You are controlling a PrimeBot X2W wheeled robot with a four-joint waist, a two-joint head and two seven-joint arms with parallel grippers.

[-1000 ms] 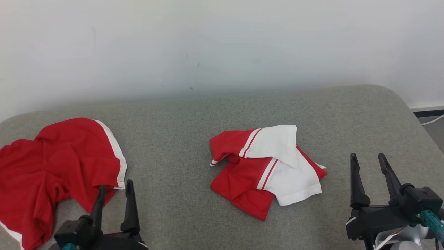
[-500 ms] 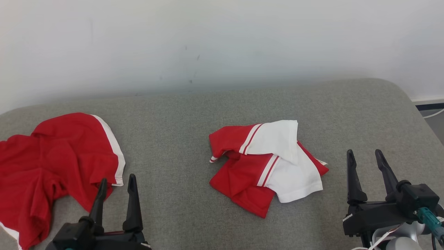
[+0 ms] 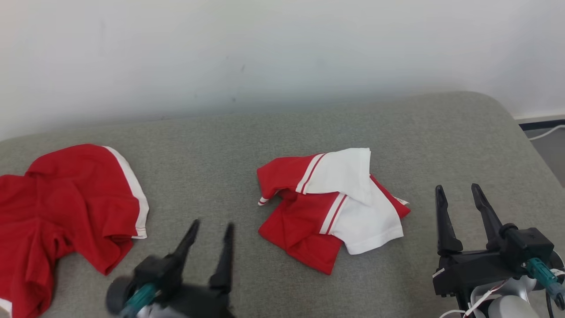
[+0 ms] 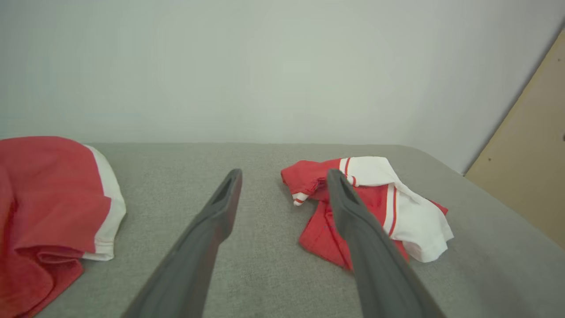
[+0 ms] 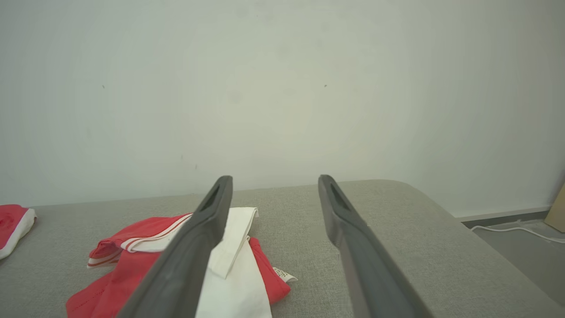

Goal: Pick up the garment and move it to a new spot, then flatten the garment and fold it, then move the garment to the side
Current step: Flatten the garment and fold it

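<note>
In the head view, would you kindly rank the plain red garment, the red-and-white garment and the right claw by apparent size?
1. plain red garment, partly cut off at the edge.
2. red-and-white garment.
3. right claw, though nearness to the camera enlarges it.

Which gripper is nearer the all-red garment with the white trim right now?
Left. The left gripper is a short way to the right of the red garment, not touching it. The right gripper is far across, beyond the red-and-white garment.
</note>
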